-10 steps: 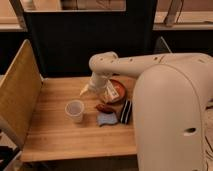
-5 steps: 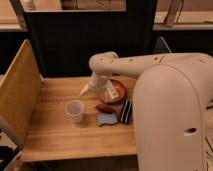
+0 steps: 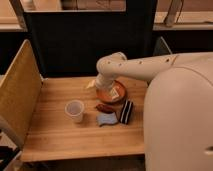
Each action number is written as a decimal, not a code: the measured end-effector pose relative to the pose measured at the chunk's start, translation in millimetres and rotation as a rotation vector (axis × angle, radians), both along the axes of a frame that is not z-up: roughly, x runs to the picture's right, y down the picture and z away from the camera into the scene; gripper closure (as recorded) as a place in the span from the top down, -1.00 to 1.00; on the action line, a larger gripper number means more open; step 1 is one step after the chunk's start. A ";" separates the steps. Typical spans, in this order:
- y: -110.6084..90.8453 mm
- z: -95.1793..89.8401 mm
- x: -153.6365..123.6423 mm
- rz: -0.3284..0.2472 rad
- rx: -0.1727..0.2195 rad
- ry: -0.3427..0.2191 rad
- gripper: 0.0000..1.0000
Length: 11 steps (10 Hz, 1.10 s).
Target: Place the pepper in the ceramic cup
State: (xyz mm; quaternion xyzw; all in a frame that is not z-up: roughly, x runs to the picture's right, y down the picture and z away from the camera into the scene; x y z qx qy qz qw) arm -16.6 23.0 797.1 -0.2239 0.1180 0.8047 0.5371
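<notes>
Gripper (image 3: 105,86): at the end of the white arm (image 3: 135,67), which reaches in from the right and bends down at the wrist. It sits well above the back-left rim of the dish (image 3: 118,98). The wrist housing covers most of it from this view. Jaws stand wide, and nothing shows between them.

Dish: orange-brown, round, on the tabletop (image 3: 60,137) right of centre. Its back edge is hidden by the wrist. A pale patch (image 3: 116,93) lies inside it; cannot tell what it is, and any marks on it are too small to read.

Pepper (image 3: 106,107): dark red-brown, lying flat on the tabletop just in front of the dish, not in the gripper and not in the cup. Whether it touches the dish rim cannot be told.

Pad (image 3: 106,119): blue, flat, just in front of the pepper. Beside it on the right is a black block (image 3: 127,111) with a pale stripe, tilted; nature unclear.

Cup (image 3: 75,110): white, upright, mouth open, left of the pepper and apart from it. Nothing is visible inside.

A small tan gripper finger shows to the left of the wrist, partly hidden.

Surroundings: tan woven panel (image 3: 17,95) along the tabletop's left edge, dark panel (image 3: 75,45) behind. The robot's white body (image 3: 177,125) fills the lower right, cuts off the tabletop's right end and runs out of frame.

Against the two earlier frames: arm and gripper have moved right; pepper, cup, pad and block all sit where they were. No other change seen.
</notes>
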 end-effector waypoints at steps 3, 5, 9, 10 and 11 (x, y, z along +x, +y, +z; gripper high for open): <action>6.9 2.3 19.0 0.022 0.037 0.073 0.60; 18.1 4.7 7.6 -0.041 0.048 0.086 0.60; 30.1 9.5 5.2 -0.099 0.040 0.121 0.60; 30.3 9.7 4.7 -0.100 0.039 0.120 0.60; 30.8 10.5 3.1 -0.099 0.038 0.117 0.60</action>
